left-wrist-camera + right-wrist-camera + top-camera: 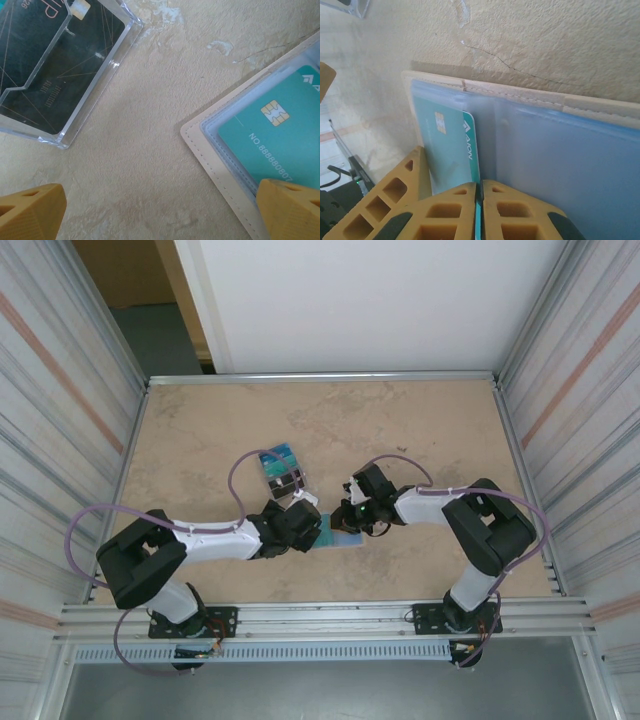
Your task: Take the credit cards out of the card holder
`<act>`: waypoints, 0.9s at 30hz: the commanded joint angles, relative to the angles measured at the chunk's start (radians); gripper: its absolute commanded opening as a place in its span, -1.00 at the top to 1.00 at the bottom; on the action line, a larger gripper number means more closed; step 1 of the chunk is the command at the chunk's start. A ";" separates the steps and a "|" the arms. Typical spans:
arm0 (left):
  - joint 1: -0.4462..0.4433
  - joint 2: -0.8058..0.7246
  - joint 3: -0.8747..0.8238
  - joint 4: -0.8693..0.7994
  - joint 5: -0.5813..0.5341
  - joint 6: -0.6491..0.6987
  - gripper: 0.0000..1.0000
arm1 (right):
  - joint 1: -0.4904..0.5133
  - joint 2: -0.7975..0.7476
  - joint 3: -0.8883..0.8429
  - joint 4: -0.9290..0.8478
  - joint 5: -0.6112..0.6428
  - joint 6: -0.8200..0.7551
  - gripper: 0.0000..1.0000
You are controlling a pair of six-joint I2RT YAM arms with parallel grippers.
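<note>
Dragging worries us: right claw (480,200), closed on the teal chip card (452,145), may pull the beige blue-lined folding card holder (560,107) along, since our wide-open left claw (160,212) holds nothing.

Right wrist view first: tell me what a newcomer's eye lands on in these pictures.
The right gripper pinches the edge of a teal card lying in the open card holder, at the bottom of that view. In the left wrist view the left gripper hangs wide open over the table, with a clear case holding a dark card at upper left and the holder at right.
</note>
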 commanded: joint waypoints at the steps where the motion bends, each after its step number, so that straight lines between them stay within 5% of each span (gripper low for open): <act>1: -0.016 0.032 0.015 -0.035 0.010 -0.022 -0.97 | 0.001 0.019 -0.006 0.060 -0.069 0.029 0.79; 16: -0.030 0.036 0.030 -0.034 0.011 -0.022 -0.97 | -0.005 0.043 -0.021 0.150 -0.116 0.062 0.76; 27: -0.030 0.029 0.031 -0.045 0.000 -0.022 -0.97 | -0.011 0.041 -0.023 0.145 -0.120 0.057 1.00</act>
